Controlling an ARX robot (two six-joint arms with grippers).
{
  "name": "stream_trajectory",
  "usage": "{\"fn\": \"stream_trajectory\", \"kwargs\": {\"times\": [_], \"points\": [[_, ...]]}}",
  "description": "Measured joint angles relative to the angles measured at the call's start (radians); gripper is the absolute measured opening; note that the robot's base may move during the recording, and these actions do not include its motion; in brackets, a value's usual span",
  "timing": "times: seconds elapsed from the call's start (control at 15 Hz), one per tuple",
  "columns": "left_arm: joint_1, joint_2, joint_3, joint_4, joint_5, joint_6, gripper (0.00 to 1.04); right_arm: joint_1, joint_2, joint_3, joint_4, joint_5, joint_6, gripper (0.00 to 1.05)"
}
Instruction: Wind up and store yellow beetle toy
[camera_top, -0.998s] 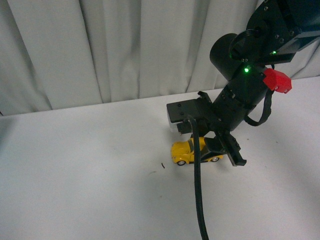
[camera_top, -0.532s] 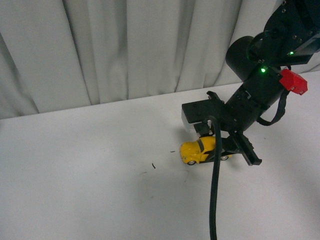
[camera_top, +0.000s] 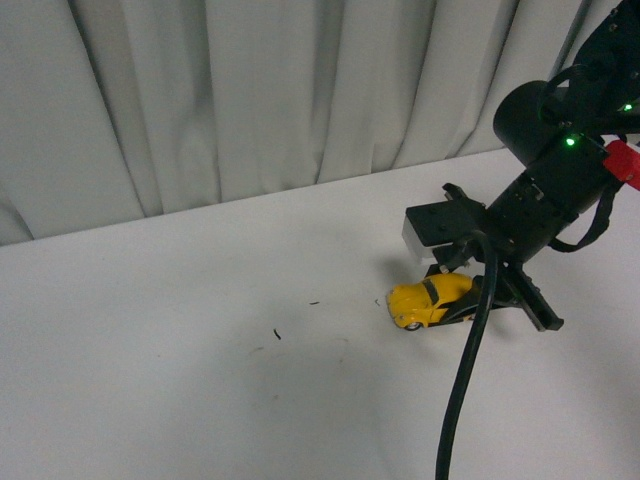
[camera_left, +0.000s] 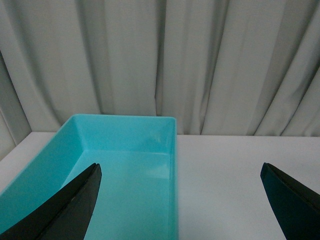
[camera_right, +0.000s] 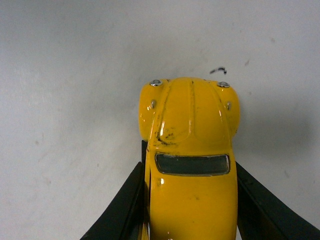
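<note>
In the front view the yellow beetle toy (camera_top: 428, 300) sits on the white tabletop (camera_top: 150, 390) at about 4 o'clock from the middle of the scene, its nose pointing toward 9 o'clock. The right arm reaches down to it from 2 o'clock, and the right end effector (camera_top: 458, 298) straddles the car's rear half. The right wrist view shows the black fingers (camera_right: 125, 210) pressed against both flanks of the toy (camera_right: 190, 165), so it is gripping the car, whose wheels appear to rest on the tabletop. A black cable (camera_top: 460, 400) hangs toward 6 o'clock in front of the car. Two small dark specks (camera_top: 277, 334) lie at the toy's 9 o'clock. The left end effector (camera_left: 175, 200) is spread wide and holds nothing; beyond it an empty teal bin (camera_left: 120, 117) stands before the pale curtain (camera_left: 200, 60).
</note>
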Motion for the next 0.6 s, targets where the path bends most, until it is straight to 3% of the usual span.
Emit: {"fn": "stream_trajectory", "kwargs": {"times": [0.6], "points": [[0.000, 0.000, 0.000, 0.000, 0.000, 0.000, 0.98, -0.133, -0.031, -0.055, -0.029, 0.005, -0.072, 0.42]]}}
